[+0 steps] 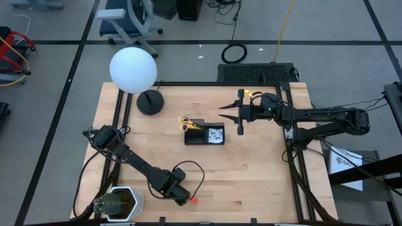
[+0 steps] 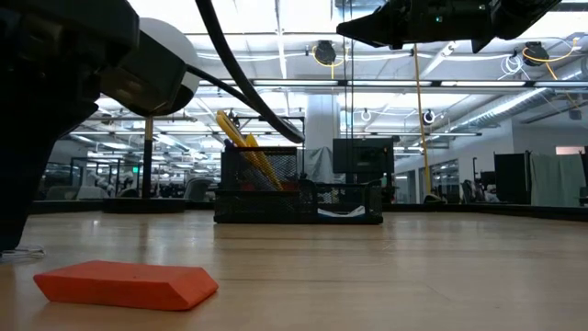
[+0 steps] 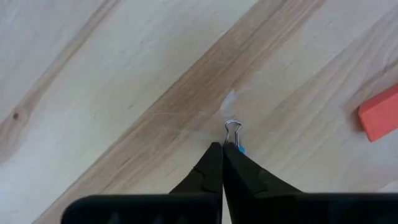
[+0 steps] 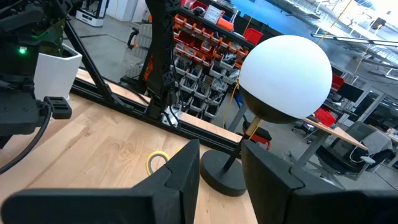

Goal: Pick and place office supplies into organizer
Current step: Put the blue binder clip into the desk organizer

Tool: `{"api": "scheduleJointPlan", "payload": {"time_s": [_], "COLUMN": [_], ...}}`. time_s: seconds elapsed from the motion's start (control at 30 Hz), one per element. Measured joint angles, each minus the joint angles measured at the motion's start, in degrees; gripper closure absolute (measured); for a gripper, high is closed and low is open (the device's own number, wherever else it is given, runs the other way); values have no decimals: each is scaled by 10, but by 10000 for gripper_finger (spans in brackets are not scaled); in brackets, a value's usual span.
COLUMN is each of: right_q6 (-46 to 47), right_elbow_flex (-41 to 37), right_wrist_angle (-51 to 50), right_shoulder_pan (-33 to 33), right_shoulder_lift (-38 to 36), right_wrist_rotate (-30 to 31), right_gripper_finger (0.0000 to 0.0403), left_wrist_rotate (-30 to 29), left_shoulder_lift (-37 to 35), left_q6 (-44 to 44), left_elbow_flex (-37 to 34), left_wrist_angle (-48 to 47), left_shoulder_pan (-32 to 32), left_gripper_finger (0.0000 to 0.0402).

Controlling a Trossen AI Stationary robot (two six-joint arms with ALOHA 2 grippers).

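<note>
The worktop (image 1: 251, 163) had the organizer (image 1: 204, 134) mid-way, scissors (image 1: 186, 123) standing in it. Right claw (image 1: 230, 112) hovered partly open beside it, holding nothing. Left claw (image 3: 222, 149) was pinched shut on a small binder clip (image 3: 233, 132), red eraser (image 3: 380, 113) close by.

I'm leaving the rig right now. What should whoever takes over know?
Left pincer: shut on a binder clip at the table's near edge, beside the red eraser.
Right pincer: open, empty, in the air just right of the organizer.
Done: yellow scissors stand in the organizer.
Left: bring over the clip, then the eraser.
</note>
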Motion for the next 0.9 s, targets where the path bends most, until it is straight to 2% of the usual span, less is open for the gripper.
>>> {"api": "scheduleJointPlan", "payload": {"time_s": [0.37, 0.7, 0.9], "right_q6": [0, 0, 0], "right_elbow_flex": [0, 0, 0], "right_wrist_angle": [0, 0, 0], "right_shoulder_pan": [0, 0, 0], "right_shoulder_lift": [0, 0, 0], "right_wrist_rotate": [0, 0, 0], "right_gripper_finger": [293, 293, 293], "left_wrist_rotate": [-12, -94, -141], "left_shoulder_lift": [-15, -71, -89], "left_q6": [12, 42, 82], "left_elbow_flex": [1, 2, 2], "left_wrist_angle": [13, 2, 0], "left_shoulder_pan": [1, 6, 30], "left_gripper_finger": [399, 400, 400]}}
